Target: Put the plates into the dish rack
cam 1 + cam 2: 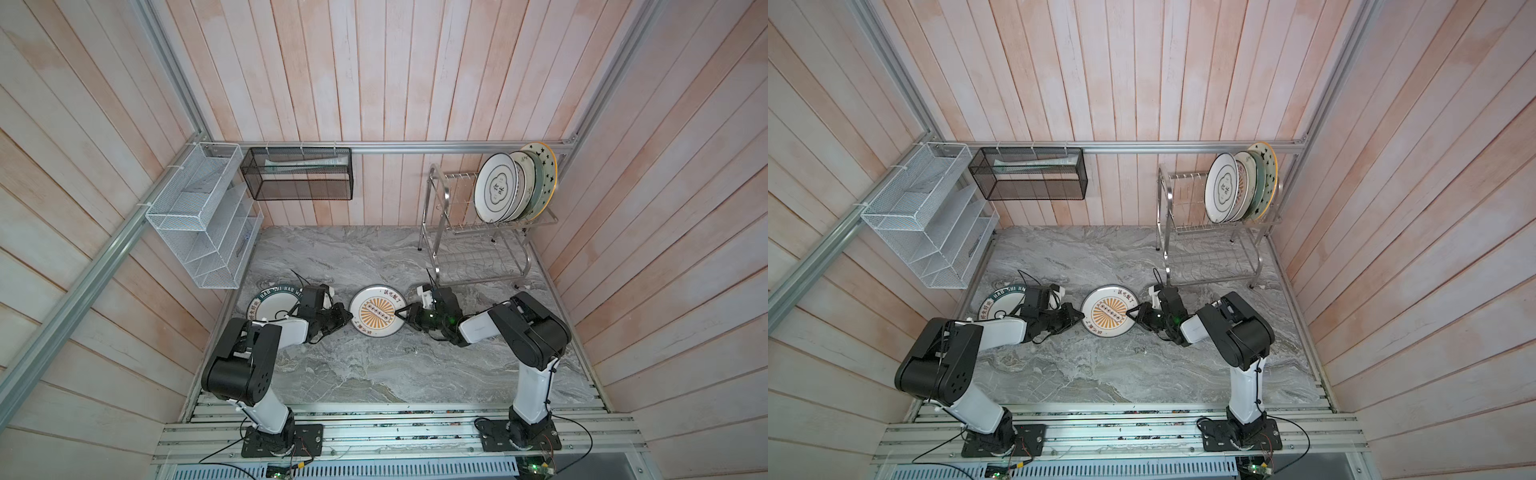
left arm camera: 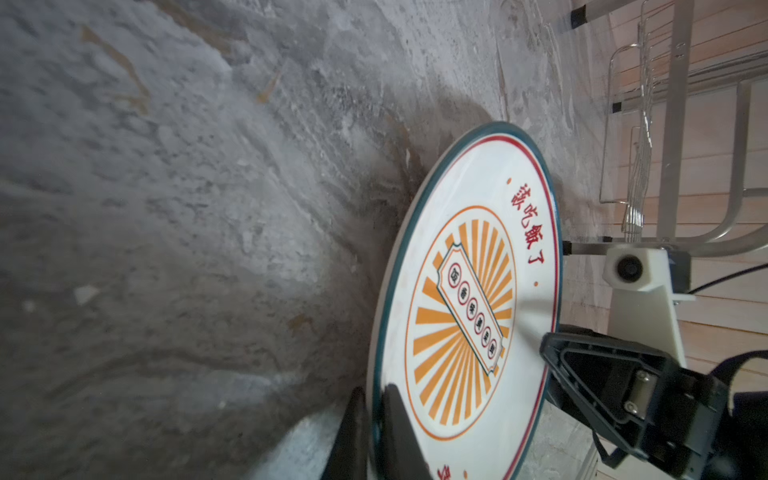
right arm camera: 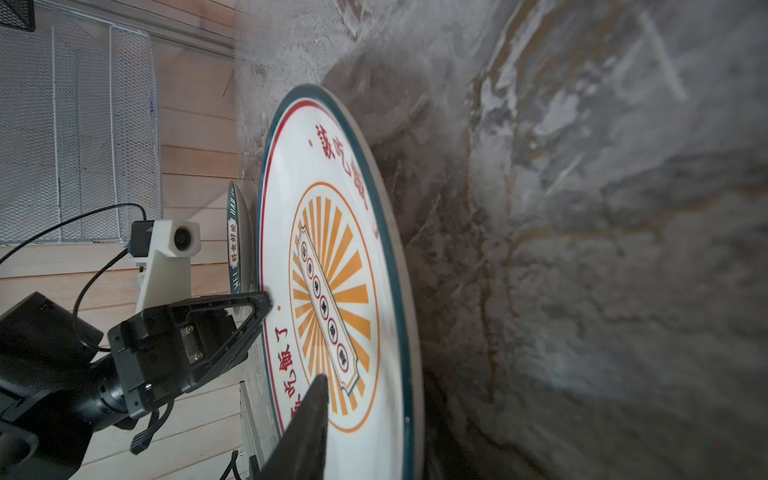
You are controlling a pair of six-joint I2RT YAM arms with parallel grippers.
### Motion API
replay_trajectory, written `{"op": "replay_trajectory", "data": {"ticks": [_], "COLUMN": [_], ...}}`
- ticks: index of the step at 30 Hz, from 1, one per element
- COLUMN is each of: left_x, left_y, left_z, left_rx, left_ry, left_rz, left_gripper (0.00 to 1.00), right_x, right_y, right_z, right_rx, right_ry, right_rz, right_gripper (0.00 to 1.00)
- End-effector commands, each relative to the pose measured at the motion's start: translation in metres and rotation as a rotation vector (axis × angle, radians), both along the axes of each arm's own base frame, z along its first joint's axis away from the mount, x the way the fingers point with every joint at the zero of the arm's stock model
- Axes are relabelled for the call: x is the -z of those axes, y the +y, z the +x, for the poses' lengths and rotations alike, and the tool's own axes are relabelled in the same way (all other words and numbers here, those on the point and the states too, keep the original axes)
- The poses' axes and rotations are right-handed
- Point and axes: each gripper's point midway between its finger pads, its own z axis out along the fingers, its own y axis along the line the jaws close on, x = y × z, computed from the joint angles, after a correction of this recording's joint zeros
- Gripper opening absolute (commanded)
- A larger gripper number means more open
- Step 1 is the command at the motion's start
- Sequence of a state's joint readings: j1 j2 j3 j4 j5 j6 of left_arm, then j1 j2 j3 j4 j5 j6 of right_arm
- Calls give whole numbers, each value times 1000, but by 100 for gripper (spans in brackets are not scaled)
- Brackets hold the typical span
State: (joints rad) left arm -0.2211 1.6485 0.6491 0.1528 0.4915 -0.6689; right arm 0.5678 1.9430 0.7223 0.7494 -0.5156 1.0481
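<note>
Left gripper (image 2: 372, 392) clamped on rim of orange-sunburst plate (image 1: 376, 309), one finger each side. Right gripper (image 1: 401, 312) at opposite rim, one finger over plate face, other hidden; grip can't be told. Plate sits mid marble tabletop (image 1: 353, 374). Green-lettered plate (image 1: 266, 305) flat by left arm. Four plates (image 1: 496, 187) upright in dish rack (image 1: 498, 227) top tier.

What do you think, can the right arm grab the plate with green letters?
Probably not: the sunburst plate and the left end effector clamped on it sit between the right arm and the green-lettered plate.
</note>
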Motion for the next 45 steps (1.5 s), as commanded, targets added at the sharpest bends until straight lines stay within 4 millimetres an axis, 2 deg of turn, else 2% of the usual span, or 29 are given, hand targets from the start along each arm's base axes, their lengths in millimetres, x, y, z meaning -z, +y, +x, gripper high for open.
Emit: {"op": "replay_trajectory", "data": {"ticks": [1, 11, 17, 24, 25, 30, 36, 45], "left_x": [-12, -17, -18, -22, -23, -31, -45, -93], "left_y": [-17, -24, -25, -23, -23, -18, -11, 5], "left_z": [4, 3, 2, 3, 3, 4, 4, 5], "left_rx": [74, 101, 106, 97, 92, 74, 45, -20], "left_ry": [-48, -65, -67, -71, -71, -84, -118, -252], "left_rz": [-30, -45, -48, -44, -41, -19, 12, 67], "left_gripper": [10, 9, 5, 6, 7, 29, 36, 40], "right_x": [-3, -6, -10, -15, -16, -20, -33, -66], "right_y": [7, 11, 14, 14, 14, 13, 11, 10], "right_z": [-3, -3, -5, -6, -6, -6, -8, -10], "right_rx": [-30, -47, -64, -73, -73, -77, -76, -72], "right_ry": [-8, -12, -25, -41, -42, -60, -112, -274], "right_rz": [32, 54, 71, 74, 75, 75, 83, -29], "right_gripper": [31, 28, 13, 0, 0, 0, 0, 0]}}
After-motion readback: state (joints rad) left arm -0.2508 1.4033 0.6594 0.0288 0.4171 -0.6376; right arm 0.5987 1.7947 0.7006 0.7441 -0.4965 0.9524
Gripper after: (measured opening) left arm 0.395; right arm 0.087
